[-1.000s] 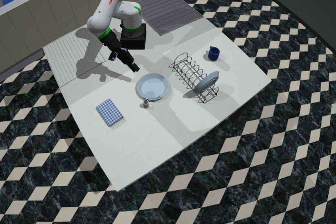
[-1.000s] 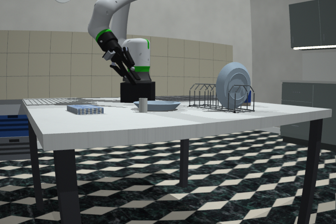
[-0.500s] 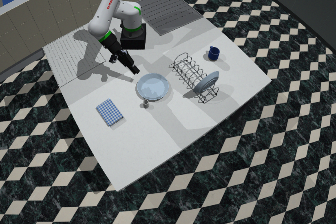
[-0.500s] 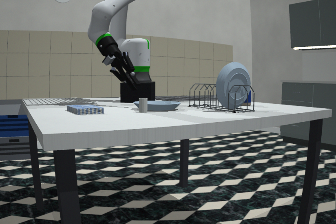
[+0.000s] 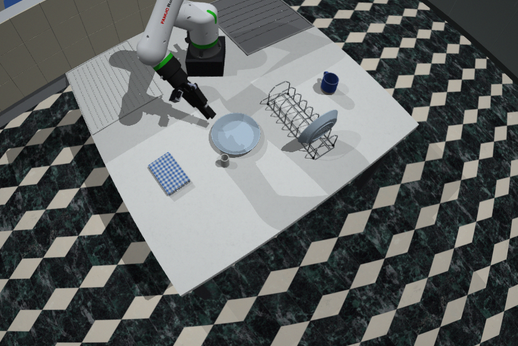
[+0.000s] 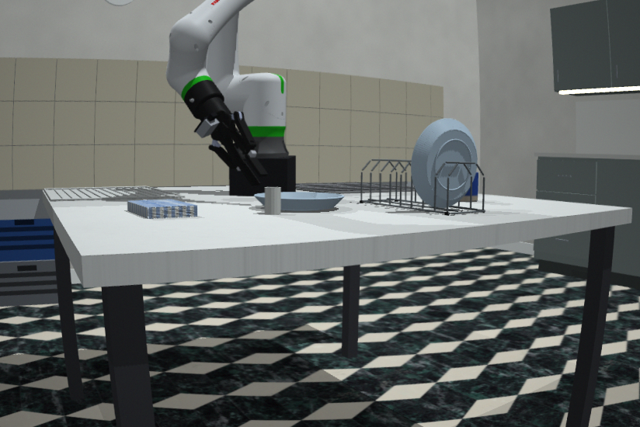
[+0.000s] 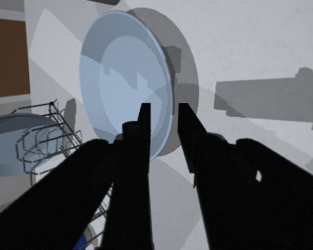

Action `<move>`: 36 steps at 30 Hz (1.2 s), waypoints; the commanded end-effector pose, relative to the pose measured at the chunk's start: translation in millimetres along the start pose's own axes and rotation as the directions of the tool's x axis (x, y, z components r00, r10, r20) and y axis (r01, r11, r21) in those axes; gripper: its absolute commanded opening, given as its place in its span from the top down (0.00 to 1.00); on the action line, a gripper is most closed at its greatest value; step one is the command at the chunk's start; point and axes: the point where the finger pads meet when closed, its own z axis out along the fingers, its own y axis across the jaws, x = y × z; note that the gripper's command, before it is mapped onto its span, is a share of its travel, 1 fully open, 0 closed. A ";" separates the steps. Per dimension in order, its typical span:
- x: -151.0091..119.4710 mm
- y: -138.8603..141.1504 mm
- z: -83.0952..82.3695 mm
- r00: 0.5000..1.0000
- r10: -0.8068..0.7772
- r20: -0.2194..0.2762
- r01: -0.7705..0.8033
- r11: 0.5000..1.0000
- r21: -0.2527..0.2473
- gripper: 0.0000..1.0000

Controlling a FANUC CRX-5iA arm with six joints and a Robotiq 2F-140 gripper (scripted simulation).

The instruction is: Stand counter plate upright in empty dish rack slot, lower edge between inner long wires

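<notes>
The pale blue plate (image 5: 235,133) (image 6: 304,199) (image 7: 123,81) lies flat on the white counter (image 5: 217,216), left of the wire dish rack (image 5: 279,84) (image 6: 370,174) (image 7: 56,118). A second plate (image 5: 317,126) (image 6: 444,161) (image 7: 6,142) stands upright in a slot at the rack's near end; the other slots are empty. My gripper (image 5: 211,115) (image 6: 261,173) (image 7: 164,118) points down at a slant, just above the lying plate's back-left rim. Its fingers stand a narrow gap apart, in line with the rim, with nothing between them.
A small grey cup (image 5: 224,160) (image 6: 272,199) stands right at the plate's front edge. A blue mug (image 5: 329,82) stands beyond the rack. A checked cloth (image 5: 168,173) (image 6: 162,208) lies at the front left. The robot base (image 5: 205,57) and two grilles (image 5: 109,82) (image 5: 261,16) are behind.
</notes>
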 end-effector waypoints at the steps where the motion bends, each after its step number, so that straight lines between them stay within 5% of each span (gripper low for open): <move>1: 0.6 1.9 2.2 1.000 -0.001 -0.001 0.001 1.000 0.001 0.76; 36: 0.6 9.3 9.9 1.000 -0.001 -0.001 0.001 1.000 0.001 0.76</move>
